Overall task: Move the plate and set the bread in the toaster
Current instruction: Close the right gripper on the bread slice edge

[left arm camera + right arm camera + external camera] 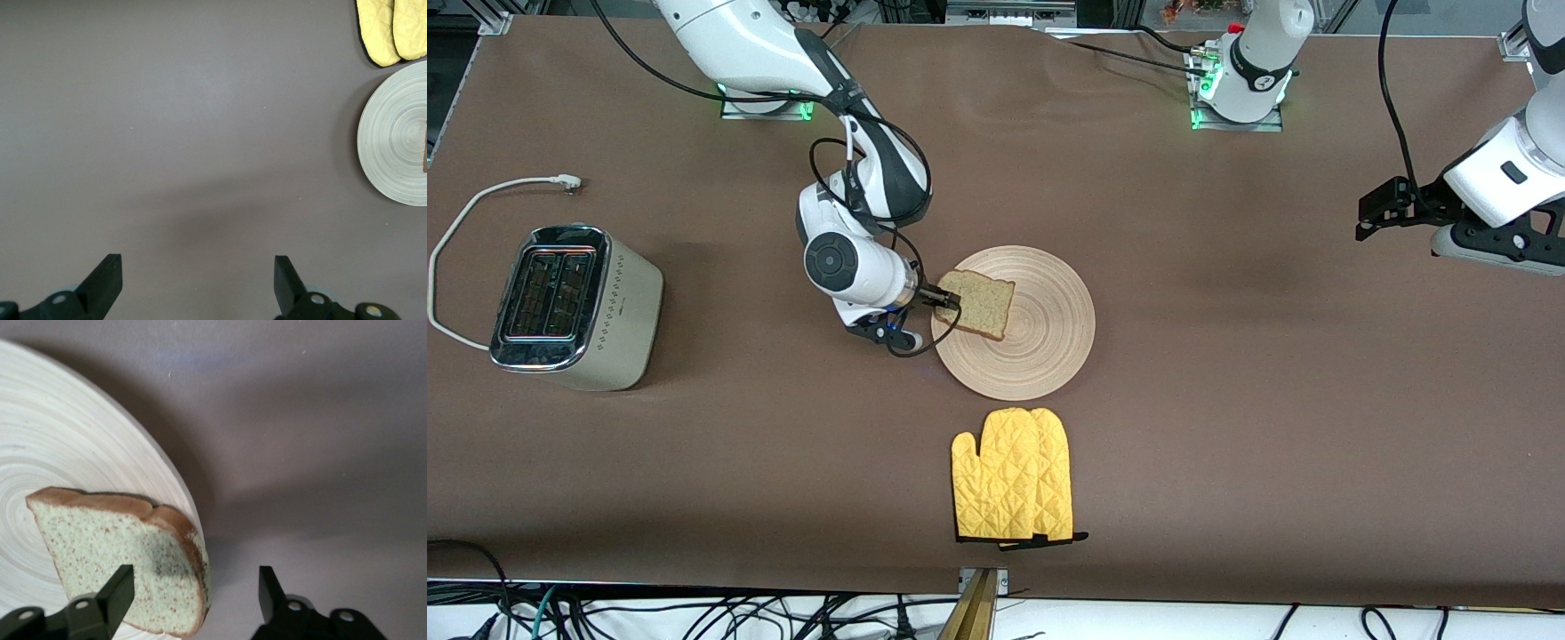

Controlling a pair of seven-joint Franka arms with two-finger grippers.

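Note:
The bread (980,304) lies on the round wooden plate (1049,356) in the middle of the table, with its crust corner at the plate's rim on the side toward the right arm's end. My right gripper (946,303) is low at that corner, open. In the right wrist view one of its fingers (120,587) is over the bread (113,540) and the other is off the crust, over the table beside the plate (67,453). The toaster (574,307) stands at the right arm's end of the table, slots up. My left gripper (1371,213) waits open over bare table at the left arm's end (198,263).
A yellow oven mitt (1014,476) lies nearer to the front camera than the plate, close to its rim. The toaster's white cord (463,222) loops on the table beside it. Brown tabletop runs between plate and toaster.

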